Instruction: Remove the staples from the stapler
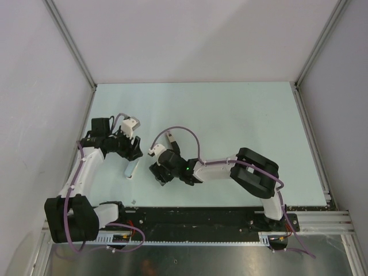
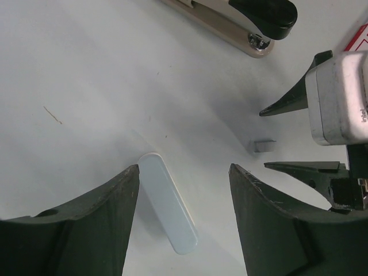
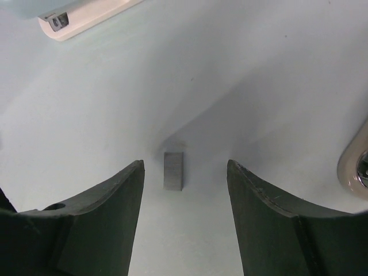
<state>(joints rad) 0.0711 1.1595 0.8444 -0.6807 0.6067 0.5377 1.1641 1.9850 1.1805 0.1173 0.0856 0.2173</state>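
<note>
The stapler (image 2: pixel 241 23), beige with a dark top, lies on the table at the top of the left wrist view; its rounded beige end (image 3: pixel 357 169) shows at the right edge of the right wrist view. The staples (image 3: pixel 173 170), a short grey strip, lie flat on the table between the tips of my open right gripper (image 3: pixel 185 164), touching neither finger. They also show in the left wrist view as staples (image 2: pixel 262 145) between the right gripper's fingers (image 2: pixel 290 103). My left gripper (image 2: pixel 184 169) is open over a pale blue elongated piece (image 2: pixel 168 202) beside its left finger.
The pale blue piece (image 1: pixel 131 168) lies just below the left gripper (image 1: pixel 132 152), with the right gripper (image 1: pixel 156 175) close on its right. A pink-and-white corner (image 2: pixel 359 37) shows at the frame edge. White walls enclose the table (image 1: pixel 230 115) at left, back and right.
</note>
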